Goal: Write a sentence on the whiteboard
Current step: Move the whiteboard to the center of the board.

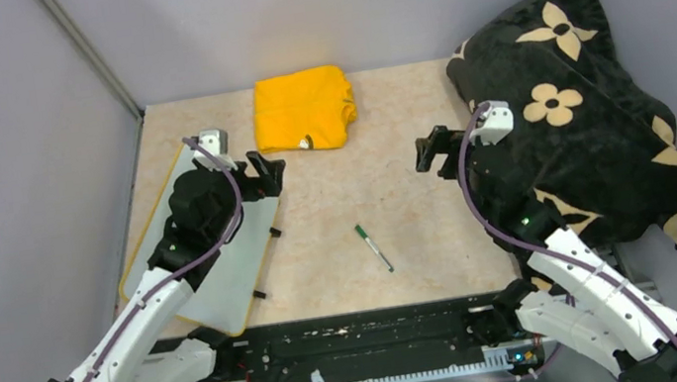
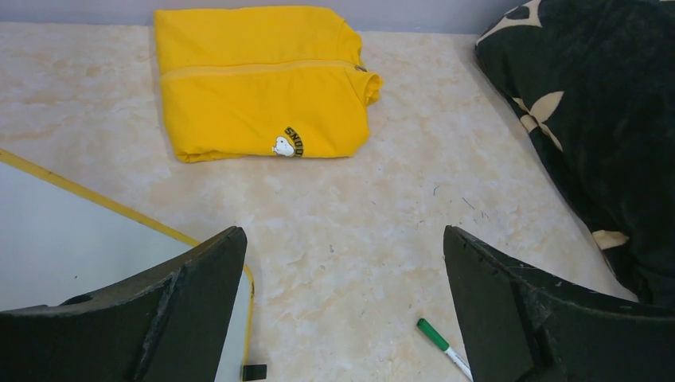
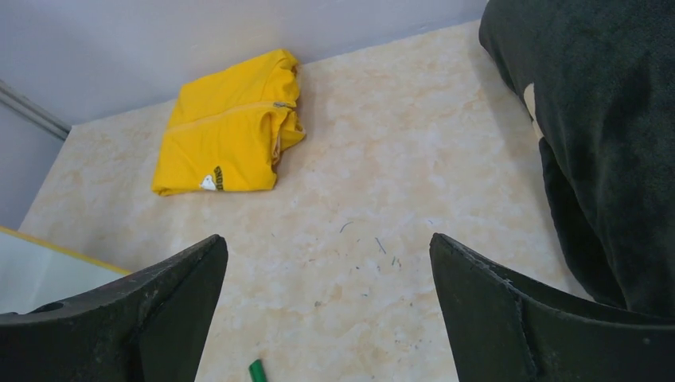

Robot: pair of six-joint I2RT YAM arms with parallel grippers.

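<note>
Left end effector (image 2: 342,239) and right end effector (image 3: 328,243) both gape empty over the bench (image 1: 385,124), marker (image 1: 373,247) between them, whiteboard (image 1: 235,265) beneath the left one.

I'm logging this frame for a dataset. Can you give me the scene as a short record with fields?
whiteboard: flat, on the left of the table; no writing on the part that shows
marker: green cap, lying loose mid-table, untouched
left gripper: open, empty, over the whiteboard's far end
right gripper: open, empty, beside the blanket
cloth: yellow, folded, far centre
blanket: black with cream flowers, right side
</note>
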